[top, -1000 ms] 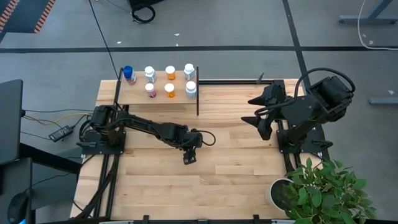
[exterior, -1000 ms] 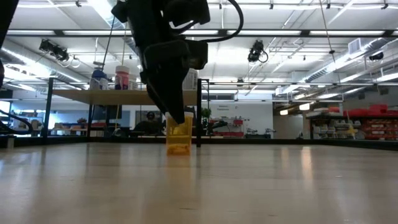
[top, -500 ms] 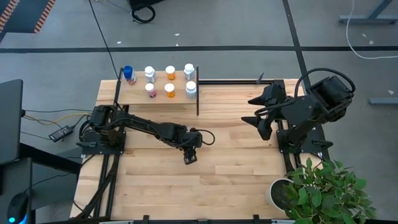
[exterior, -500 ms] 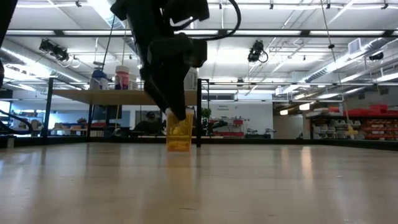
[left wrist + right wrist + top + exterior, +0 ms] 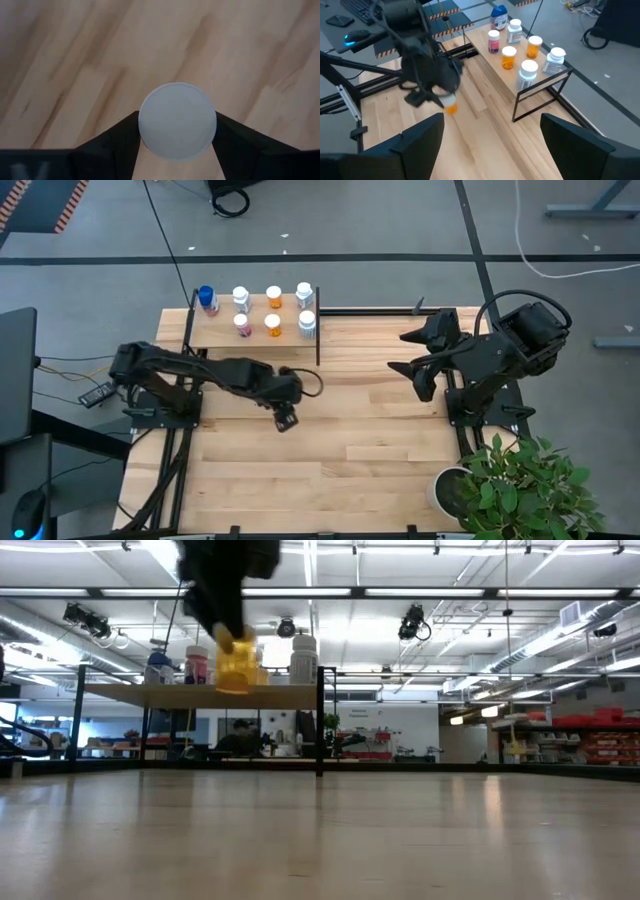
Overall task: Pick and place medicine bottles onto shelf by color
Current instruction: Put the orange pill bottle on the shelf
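My left gripper (image 5: 285, 420) is shut on an orange medicine bottle (image 5: 236, 665) with a white cap (image 5: 177, 121). It holds the bottle above the middle of the table, about level with the shelf top in the low view. The shelf (image 5: 222, 335), a small light-wood board on a black frame, stands at the table's far left. Several medicine bottles stand on it on their bases, among them a blue one (image 5: 207, 299), a pink one (image 5: 243, 324) and an orange one (image 5: 273, 325). My right gripper (image 5: 415, 362) waits raised at the table's right, open. My left gripper pinches the bottle between its two fingers (image 5: 117, 142) on opposite sides at the white cap's edge (image 5: 145, 131). The fingers come from above, slanting down. The bottle hangs below them, lifted clear of the table, its orange body (image 5: 450, 106) slightly tilted.
The shelf's black post (image 5: 318, 340) stands at its right end. A potted plant (image 5: 520, 485) sits at the table's near right corner. Bare planks (image 5: 330, 470) lie near and right of my left gripper.
My left gripper has risen and moved toward the table's left edge, rolling a little. The orange bottle stood on the table. It now hangs lifted clear, about level with the shelf top.
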You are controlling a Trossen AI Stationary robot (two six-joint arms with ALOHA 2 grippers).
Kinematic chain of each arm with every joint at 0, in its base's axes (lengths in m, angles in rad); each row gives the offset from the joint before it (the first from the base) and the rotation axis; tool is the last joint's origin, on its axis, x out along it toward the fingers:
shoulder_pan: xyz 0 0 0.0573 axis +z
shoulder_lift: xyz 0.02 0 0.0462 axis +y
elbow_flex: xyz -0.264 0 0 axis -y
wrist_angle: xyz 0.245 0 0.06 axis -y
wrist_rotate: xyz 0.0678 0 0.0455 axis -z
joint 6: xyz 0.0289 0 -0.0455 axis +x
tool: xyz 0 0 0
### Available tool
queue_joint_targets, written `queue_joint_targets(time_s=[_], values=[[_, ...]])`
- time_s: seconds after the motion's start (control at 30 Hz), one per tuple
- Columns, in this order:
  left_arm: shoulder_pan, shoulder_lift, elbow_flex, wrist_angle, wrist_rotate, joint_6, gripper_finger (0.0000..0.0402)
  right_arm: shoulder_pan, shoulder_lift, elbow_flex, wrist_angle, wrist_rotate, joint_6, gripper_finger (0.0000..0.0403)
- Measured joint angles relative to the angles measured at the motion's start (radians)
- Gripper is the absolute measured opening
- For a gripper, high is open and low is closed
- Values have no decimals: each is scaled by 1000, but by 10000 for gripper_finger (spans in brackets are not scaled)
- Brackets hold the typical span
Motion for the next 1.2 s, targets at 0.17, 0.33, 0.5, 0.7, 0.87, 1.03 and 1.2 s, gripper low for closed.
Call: queue_joint_targets(time_s=[0.17,0.33,0.5,0.7,0.87,1.03,1.2], values=[[0,-125,0,-192,-72,-110,222,0,0,0,0,14,-7,339],[25,-264,0,-331,-141,-222,215,0,0,0,0,45,-17,339],[86,-349,0,-473,-184,-325,229,0,0,0,0,71,-31,339],[202,-399,0,-546,-224,-357,224,-12,0,0,0,73,-35,339],[311,-423,-1,-591,-253,-303,219,-29,0,0,0,73,-35,339],[432,-438,-1,-605,-269,-206,226,-29,0,0,0,68,-34,339],[576,-436,-1,-590,-270,-107,223,-29,0,0,0,69,-31,339]])
